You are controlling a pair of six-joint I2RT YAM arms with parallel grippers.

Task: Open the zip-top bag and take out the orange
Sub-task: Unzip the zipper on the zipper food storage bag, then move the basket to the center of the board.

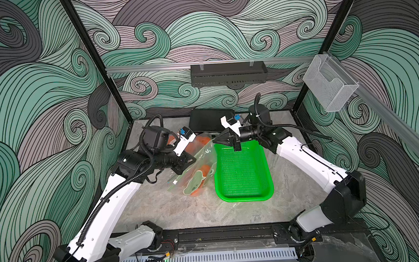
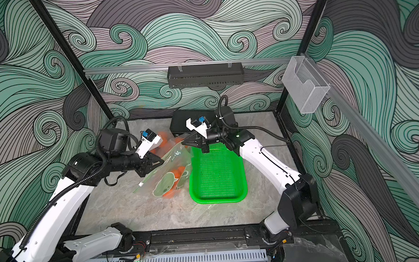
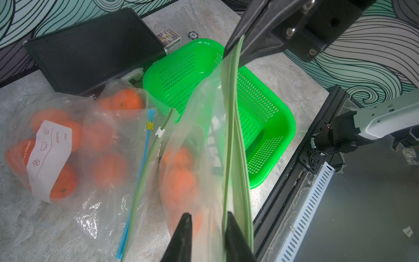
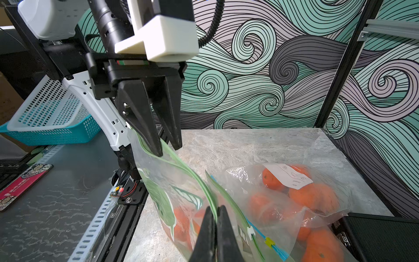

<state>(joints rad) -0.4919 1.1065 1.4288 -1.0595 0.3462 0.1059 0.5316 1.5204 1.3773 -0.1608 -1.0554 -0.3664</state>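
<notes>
- i see right jaws clamped on the zip-top bag [image 4: 181, 195] rim, far end
- left jaws slightly apart, straddling the rim nearer-left
- oranges [image 3: 181, 181] inside

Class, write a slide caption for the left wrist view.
Right gripper pinches the zip-top bag of oranges beside a green basket.

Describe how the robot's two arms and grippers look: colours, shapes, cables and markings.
The left arm and right arm have white shell links joined by black cylindrical joints. Black ribbed cable conduit runs along each. Each wrist carries a white camera mount with a small blue part. The left gripper and right gripper are black, with tapering, pointed jaws.
</notes>
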